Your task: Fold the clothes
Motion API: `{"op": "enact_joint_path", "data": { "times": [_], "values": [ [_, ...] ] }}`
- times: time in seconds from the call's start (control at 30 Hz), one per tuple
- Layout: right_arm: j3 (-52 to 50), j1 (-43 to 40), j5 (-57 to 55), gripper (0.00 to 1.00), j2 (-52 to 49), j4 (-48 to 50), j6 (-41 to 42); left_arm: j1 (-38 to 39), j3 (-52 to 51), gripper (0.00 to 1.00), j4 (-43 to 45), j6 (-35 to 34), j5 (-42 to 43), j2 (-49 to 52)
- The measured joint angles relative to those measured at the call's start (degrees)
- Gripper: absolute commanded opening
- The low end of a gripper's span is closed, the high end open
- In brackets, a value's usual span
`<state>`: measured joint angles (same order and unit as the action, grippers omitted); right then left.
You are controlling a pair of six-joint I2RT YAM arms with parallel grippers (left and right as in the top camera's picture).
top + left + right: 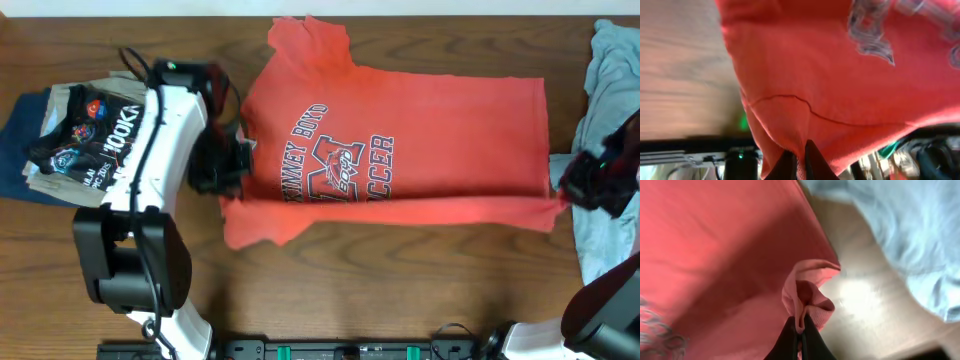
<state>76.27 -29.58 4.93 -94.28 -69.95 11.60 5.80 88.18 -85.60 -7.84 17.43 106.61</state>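
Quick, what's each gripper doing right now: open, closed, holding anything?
Left gripper: closed, pinching the edge of the red-orange T-shirt.
Right gripper: closed, pinching a bunched corner of the same T-shirt.

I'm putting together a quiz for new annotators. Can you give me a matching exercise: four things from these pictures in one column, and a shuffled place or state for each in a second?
Things
1. red-orange T-shirt
2. left gripper
3. right gripper
4. black printed shirt

Places and states
A. on top of a stack of garments at the left end of the table
B. shut on the T-shirt's corner, beside a pale blue garment
C. spread out mid-table, lettering up
D. shut on the T-shirt's edge at the sleeve end

Pairs: 1-C, 2-D, 3-B, 4-A
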Motion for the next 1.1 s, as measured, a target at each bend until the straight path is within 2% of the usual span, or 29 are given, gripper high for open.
{"op": "enact_joint_path", "data": {
  "times": [0.27,0.47,0.77,0.93,1.1],
  "values": [
    [-6.67,0.0,-7.5,0.02,0.0,-1.44,2.51,2.32,-18.53,0.06,5.11,1.68,2.01,-2.01],
    [-9.49,-0.28,-9.64,0.01,0.0,-1.62,5.16,2.99,-25.53,0.06,7.32,1.92,2.36,-7.48],
    [-12.28,-4.13,-10.51,0.01,3.72,-0.85,7.04,2.99,-28.48,0.06,10.08,1.01,3.08,-19.1],
    [-12.28,-4.37,-9.38,0.01,6.73,3.72,7.26,2.75,-28.48,0.06,18.97,-2.03,3.23,-23.87],
    [-12.31,-4.37,-5.73,0.01,6.71,9.66,7.19,0.33,-28.5,0.06,28.33,-6.1,3.48,-24.37]
  ]
}}
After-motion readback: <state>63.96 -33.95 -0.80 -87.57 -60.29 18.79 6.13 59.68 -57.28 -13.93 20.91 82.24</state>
